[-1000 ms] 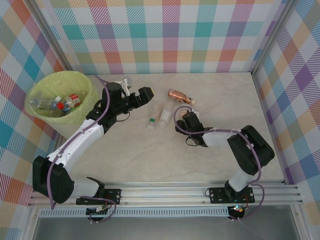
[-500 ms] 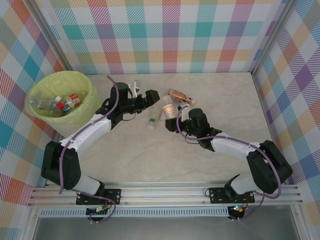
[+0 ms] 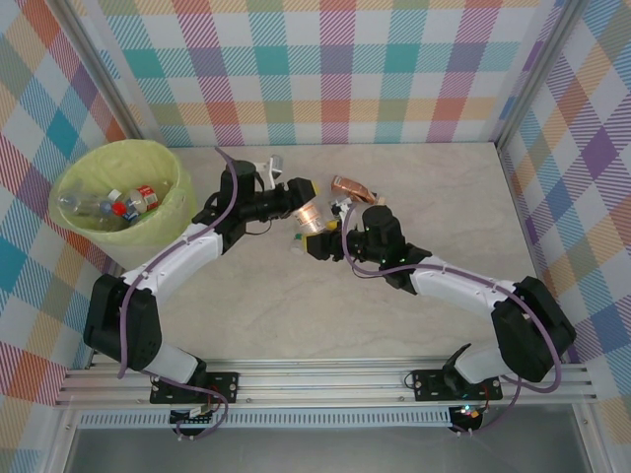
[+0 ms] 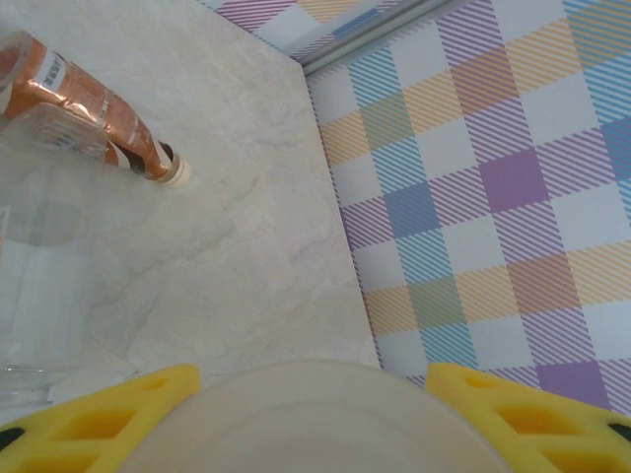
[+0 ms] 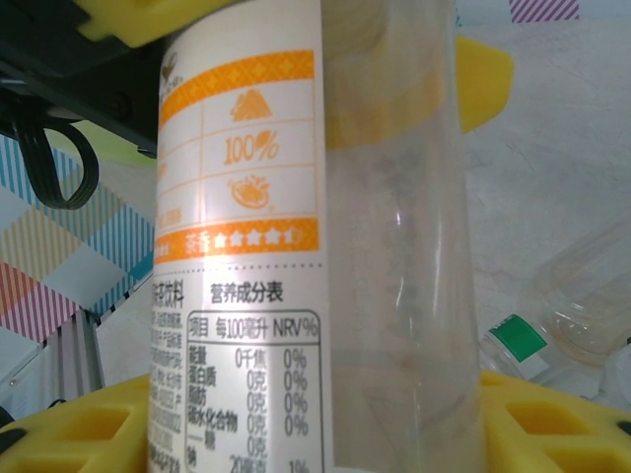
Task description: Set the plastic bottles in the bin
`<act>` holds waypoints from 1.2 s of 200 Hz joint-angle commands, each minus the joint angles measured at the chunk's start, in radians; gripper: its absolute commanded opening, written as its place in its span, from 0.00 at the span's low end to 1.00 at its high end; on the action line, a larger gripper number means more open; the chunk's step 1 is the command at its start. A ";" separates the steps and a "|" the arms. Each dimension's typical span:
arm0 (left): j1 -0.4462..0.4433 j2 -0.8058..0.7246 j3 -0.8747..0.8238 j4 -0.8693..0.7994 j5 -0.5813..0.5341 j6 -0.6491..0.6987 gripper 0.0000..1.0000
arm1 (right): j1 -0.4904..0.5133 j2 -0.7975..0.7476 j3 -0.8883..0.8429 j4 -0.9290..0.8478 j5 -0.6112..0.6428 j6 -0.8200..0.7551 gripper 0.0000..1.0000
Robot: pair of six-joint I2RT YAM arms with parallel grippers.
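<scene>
Now, handover: my right gripper (image 5: 315, 424) and left gripper (image 4: 311, 414) both clasp the orange-labelled bottle (image 5: 246, 246), so right should let go next.

The left arm (image 3: 187, 246) and right arm (image 3: 454, 281) slant in from the near corners and meet over the middle of the desk (image 3: 296, 325). There the left gripper (image 3: 308, 201) and right gripper (image 3: 318, 236) both clasp one orange-labelled bottle (image 3: 311, 217), blocking that spot. A brown-labelled bottle (image 3: 347, 186) lies just beyond, and a green-labelled bottle (image 3: 297, 239) on the near side. The bin (image 3: 148, 150) fills the far-left corner. Bare desk lies open between the arms near the near edge, along the right edge and in the far-right corner.
</scene>
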 commanded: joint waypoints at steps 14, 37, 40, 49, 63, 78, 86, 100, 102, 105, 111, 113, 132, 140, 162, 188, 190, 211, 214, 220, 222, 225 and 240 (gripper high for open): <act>-0.002 -0.040 0.027 -0.029 -0.018 0.040 0.31 | 0.000 -0.031 0.044 0.021 -0.015 -0.004 0.67; 0.008 -0.065 0.049 -0.088 -0.058 0.078 0.15 | 0.001 -0.071 0.046 -0.033 0.031 -0.024 0.82; 0.011 -0.069 0.053 -0.098 -0.067 0.082 0.13 | 0.000 -0.078 0.045 -0.039 0.041 -0.029 0.84; 0.020 -0.082 0.069 -0.129 -0.092 0.099 0.06 | 0.001 -0.101 0.036 -0.049 0.077 -0.035 0.92; 0.031 -0.110 0.109 -0.211 -0.154 0.141 0.00 | 0.001 -0.140 0.014 -0.051 0.149 -0.048 1.00; 0.035 -0.150 0.157 -0.304 -0.234 0.202 0.00 | -0.001 -0.179 -0.010 -0.061 0.227 -0.069 1.00; 0.035 -0.174 0.179 -0.331 -0.272 0.236 0.00 | -0.002 -0.194 -0.017 -0.085 0.251 -0.085 1.00; 0.036 -0.218 0.219 -0.377 -0.340 0.282 0.00 | -0.006 -0.211 -0.018 -0.125 0.266 -0.115 1.00; 0.036 -0.223 0.224 -0.395 -0.351 0.289 0.00 | -0.006 -0.213 -0.018 -0.131 0.264 -0.120 1.00; 0.036 -0.232 0.236 -0.419 -0.364 0.300 0.00 | -0.006 -0.215 -0.017 -0.138 0.263 -0.128 1.00; 0.036 -0.249 0.257 -0.446 -0.402 0.322 0.00 | -0.006 -0.220 -0.018 -0.151 0.262 -0.139 1.00; 0.036 -0.254 0.265 -0.452 -0.416 0.331 0.00 | -0.006 -0.221 -0.018 -0.151 0.261 -0.141 1.00; 0.036 -0.294 0.361 -0.575 -0.581 0.428 0.00 | -0.007 -0.232 -0.030 -0.137 0.269 -0.147 1.00; 0.036 -0.311 0.396 -0.612 -0.673 0.463 0.00 | -0.007 -0.235 -0.037 -0.127 0.279 -0.144 1.00; 0.036 -0.349 0.454 -0.650 -0.902 0.542 0.00 | -0.007 -0.232 -0.034 -0.128 0.341 -0.130 1.00; 0.036 -0.342 0.534 -0.688 -1.129 0.665 0.00 | -0.007 -0.233 -0.041 -0.101 0.362 -0.126 1.00; 0.036 -0.340 0.539 -0.689 -1.152 0.674 0.00 | -0.006 -0.232 -0.040 -0.099 0.363 -0.126 1.00; 0.047 -0.313 0.576 -0.663 -1.326 0.762 0.00 | -0.007 -0.224 -0.038 -0.098 0.386 -0.110 1.00; 0.051 -0.308 0.579 -0.657 -1.345 0.771 0.00 | -0.007 -0.221 -0.036 -0.100 0.391 -0.107 1.00; 0.062 -0.294 0.588 -0.650 -1.377 0.788 0.00 | -0.008 -0.217 -0.035 -0.103 0.400 -0.101 1.00; 0.066 -0.290 0.591 -0.647 -1.390 0.792 0.00 | -0.007 -0.214 -0.035 -0.103 0.403 -0.099 1.00; 0.073 -0.282 0.598 -0.647 -1.402 0.796 0.00 | -0.007 -0.212 -0.034 -0.103 0.406 -0.096 1.00; 0.126 -0.243 0.633 -0.664 -1.439 0.797 0.00 | -0.007 -0.202 -0.030 -0.105 0.416 -0.082 1.00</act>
